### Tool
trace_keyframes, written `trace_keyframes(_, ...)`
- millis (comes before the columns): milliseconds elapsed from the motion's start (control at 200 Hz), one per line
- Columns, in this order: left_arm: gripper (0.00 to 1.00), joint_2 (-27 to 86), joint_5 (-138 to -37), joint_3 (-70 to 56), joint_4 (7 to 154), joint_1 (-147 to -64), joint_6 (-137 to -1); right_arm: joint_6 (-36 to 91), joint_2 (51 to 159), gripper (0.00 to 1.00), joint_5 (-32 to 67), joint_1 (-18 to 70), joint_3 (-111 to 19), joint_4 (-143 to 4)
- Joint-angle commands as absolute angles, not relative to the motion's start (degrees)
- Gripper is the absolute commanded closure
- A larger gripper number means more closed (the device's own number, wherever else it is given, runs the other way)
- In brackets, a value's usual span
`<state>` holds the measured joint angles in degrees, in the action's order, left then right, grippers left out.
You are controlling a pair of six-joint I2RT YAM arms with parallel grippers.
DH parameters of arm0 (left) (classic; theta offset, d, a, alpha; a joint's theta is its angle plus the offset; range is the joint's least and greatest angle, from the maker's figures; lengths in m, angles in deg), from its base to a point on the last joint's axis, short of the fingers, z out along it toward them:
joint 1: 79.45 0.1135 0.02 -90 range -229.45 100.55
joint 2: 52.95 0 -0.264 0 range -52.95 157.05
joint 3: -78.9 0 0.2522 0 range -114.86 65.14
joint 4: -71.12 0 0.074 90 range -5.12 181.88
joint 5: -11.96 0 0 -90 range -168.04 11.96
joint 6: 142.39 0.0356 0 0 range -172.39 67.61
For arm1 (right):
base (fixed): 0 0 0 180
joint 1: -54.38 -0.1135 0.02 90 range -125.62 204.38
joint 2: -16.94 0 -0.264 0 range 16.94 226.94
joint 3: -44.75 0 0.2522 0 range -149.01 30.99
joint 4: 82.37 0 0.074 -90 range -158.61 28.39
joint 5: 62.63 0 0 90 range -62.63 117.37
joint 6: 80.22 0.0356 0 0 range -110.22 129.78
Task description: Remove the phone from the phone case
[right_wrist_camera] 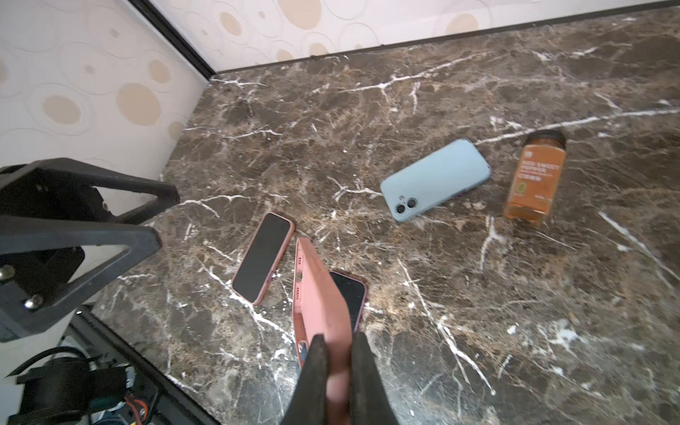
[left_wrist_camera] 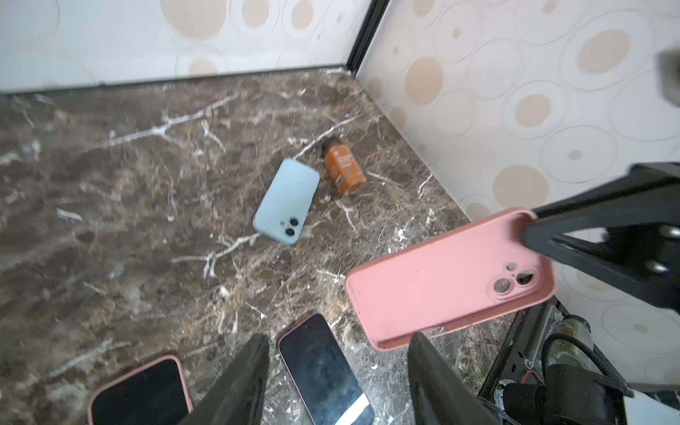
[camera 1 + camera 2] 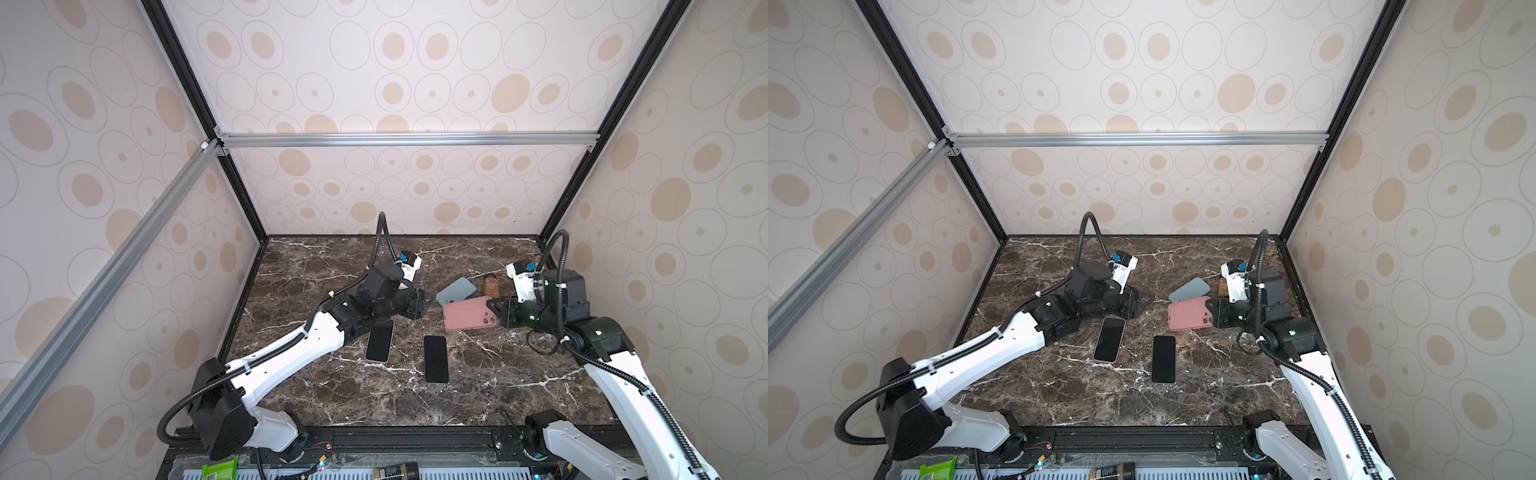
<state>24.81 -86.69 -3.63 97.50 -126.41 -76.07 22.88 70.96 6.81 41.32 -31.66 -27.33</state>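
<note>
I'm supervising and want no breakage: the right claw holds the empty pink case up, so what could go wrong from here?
The right claw pinches the empty pink phone case only at its camera end; it could slip onto the light blue cased phone or orange spice jar nearby.
The open left claw hangs well above the phone in another pink case; it might knock it if lowered.

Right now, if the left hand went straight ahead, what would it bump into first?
Probably the free end of the pink case held by the right hand, just ahead of the left hand. Depth is unclear, so it might slip past.
</note>
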Motion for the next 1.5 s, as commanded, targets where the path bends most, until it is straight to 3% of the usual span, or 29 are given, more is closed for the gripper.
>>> trace_keyframes(0, 0.39, 22.42, -88.43, -3.76, 95.74, -126.43, -61.29, 18.23, 73.75, 1.00, -3.50, 41.55, -35.70, -23.91)
trace_keyframes(210, 0.39, 24.13, -99.83, -6.71, 100.40, -126.48, -54.20, 11.17, 78.52, 1.00, -13.03, 41.46, -41.49, -16.11)
trace_keyframes(445, 0.46, 27.74, -107.55, -9.95, 106.34, -126.62, -51.36, 7.25, 82.40, 1.00, -18.56, 41.37, -44.65, -11.91)
trace_keyframes(955, 0.80, 30.06, -111.78, -11.70, 109.49, -127.22, -49.75, 6.35, 82.87, 1.00, -19.43, 40.87, -45.33, -10.49)
trace_keyframes(1115, 0.96, 29.94, -111.78, -11.74, 109.56, -127.42, -49.93, 6.77, 81.88, 1.00, -16.92, 40.84, -44.60, -10.85)
trace_keyframes(1275, 1.00, 29.60, -111.11, -11.85, 109.39, -127.46, -50.39, 7.82, 80.82, 1.00, -15.37, 40.84, -44.24, -12.21)
trace_keyframes(1360, 1.00, 29.66, -110.27, -11.94, 108.93, -127.52, -51.01, 8.97, 79.88, 0.91, -13.86, 40.84, -44.12, -13.29)
trace_keyframes(1495, 1.00, 28.99, -100.01, -11.58, 106.52, -127.85, -55.03, 16.15, 76.69, 0.59, -5.51, 40.84, -42.05, -19.45)
